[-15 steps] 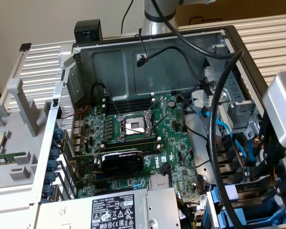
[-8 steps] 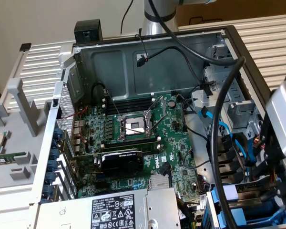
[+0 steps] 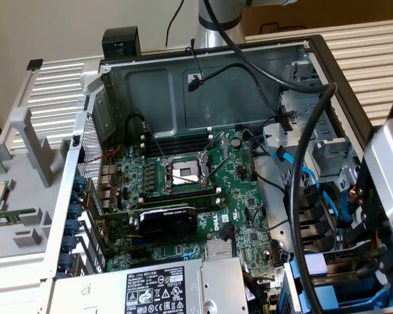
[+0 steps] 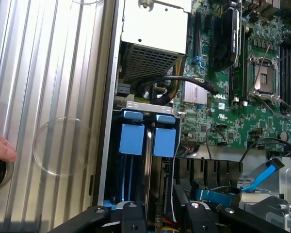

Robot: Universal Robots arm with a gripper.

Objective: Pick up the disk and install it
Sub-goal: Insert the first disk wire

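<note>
My gripper hangs over the drive bay at the corner of the open computer case, its black links framing the bay. Two bright blue plastic frames stand edge-on side by side in that bay, with a thin metal strip between them. No labelled face shows, so I cannot tell which of them carries the disk. In the exterior view the arm's wrist sits at the right edge, above the blue trays.
The silver power-supply box lies beside the bay. The motherboard fills the case floor. Thick black cables and a blue ribbon cable cross near the bay. A person's hand rests on the ribbed metal surface.
</note>
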